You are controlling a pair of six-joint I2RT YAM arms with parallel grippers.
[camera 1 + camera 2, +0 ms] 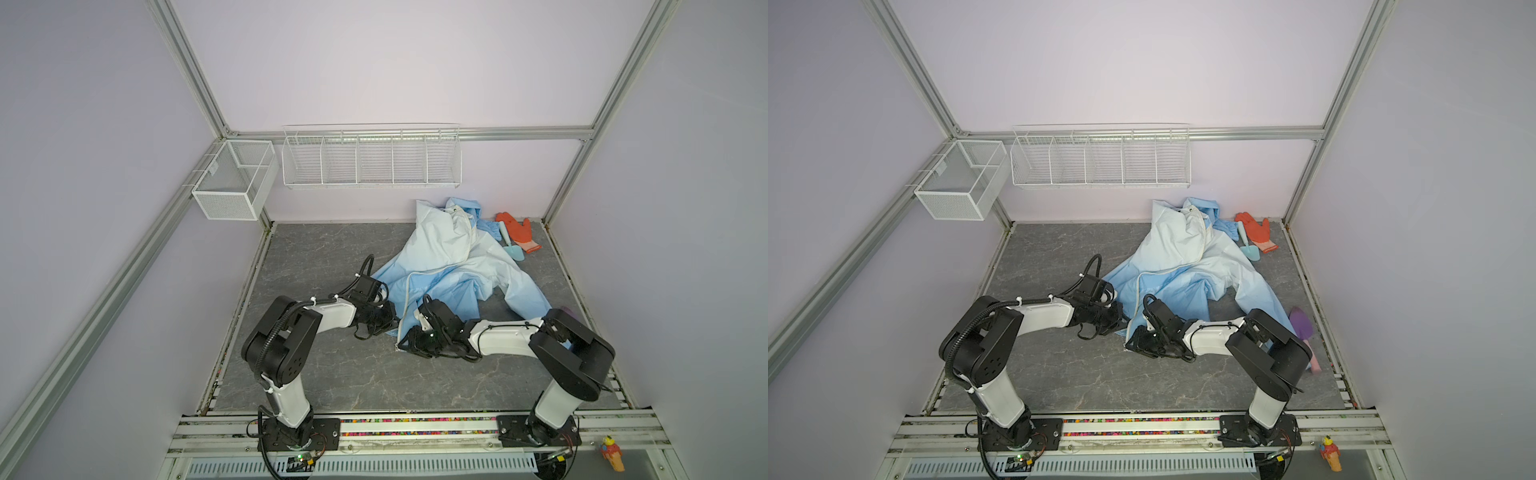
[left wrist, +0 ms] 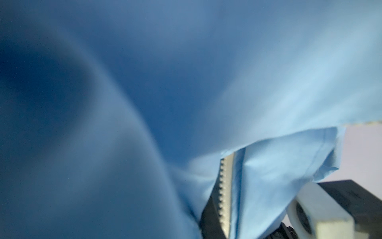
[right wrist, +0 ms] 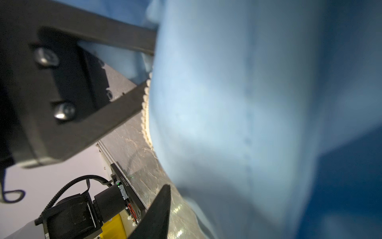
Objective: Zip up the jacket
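Two tools work the hem of the jacket [image 1: 449, 266] farthest from the wire rack [image 1: 371, 160], the garment crumpled on the bench [image 1: 332, 374] before it: the left tool [image 1: 392, 323] pinches cloth beside the zipper [image 1: 406, 299], while the half-spread right tool [image 1: 403, 344] should straddle it squarely before closing.

jacket [image 1: 449, 266] fills right-centre, near table [image 1: 374, 382] open

An orange glove [image 1: 520, 231] and teal trowel [image 1: 513, 249] lie side by side at the grey tabletop's [image 1: 332, 374] back right corner, to the right of a white wire rack [image 1: 371, 162].
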